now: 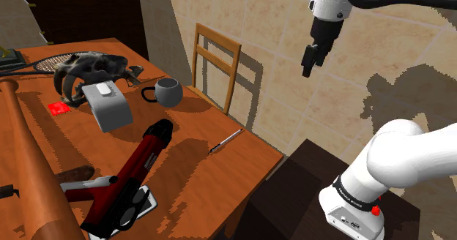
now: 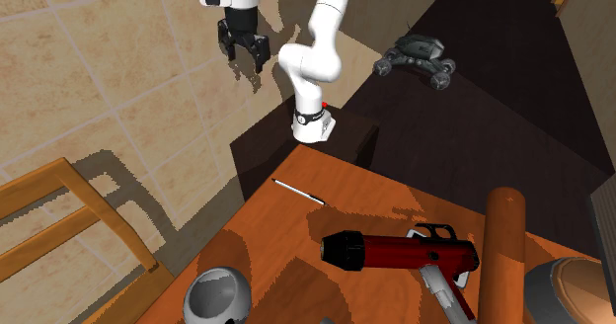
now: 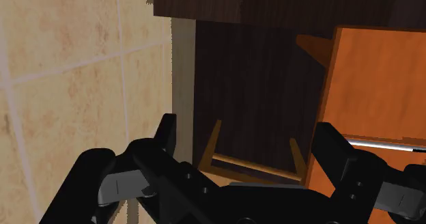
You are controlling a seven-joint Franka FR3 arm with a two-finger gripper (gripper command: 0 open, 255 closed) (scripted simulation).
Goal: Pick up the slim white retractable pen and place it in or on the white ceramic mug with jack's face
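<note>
I am watching the white arm holding its all-black two-finger gripper [image 1: 313,61] high in the air in front of the tan tiled wall, off to the side of the orange-brown wooden table [image 1: 198,174]. Its fingers [image 3: 167,135] are standing spread apart and clasping nothing. The slim white pen with a dark tip [image 1: 225,141] is lying flat on the table, close to the edge that faces the tan tiled wall, and nothing is touching it. The rounded grey mug with a handle [image 1: 168,92] is sitting upright well apart from the pen, farther in along the table near the light wooden slat-back chair [image 1: 217,61]. Just beside the mug, a grey box-shaped object [image 1: 108,107] is resting on the tabletop. A red and black handheld tool [image 1: 140,169] is lying between the pen and a long brown wooden baseball bat [image 1: 29,174], which is stretching along the table's far side. In the wrist view, a thin white stretch of the pen [image 3: 382,144] is showing past one finger.
</note>
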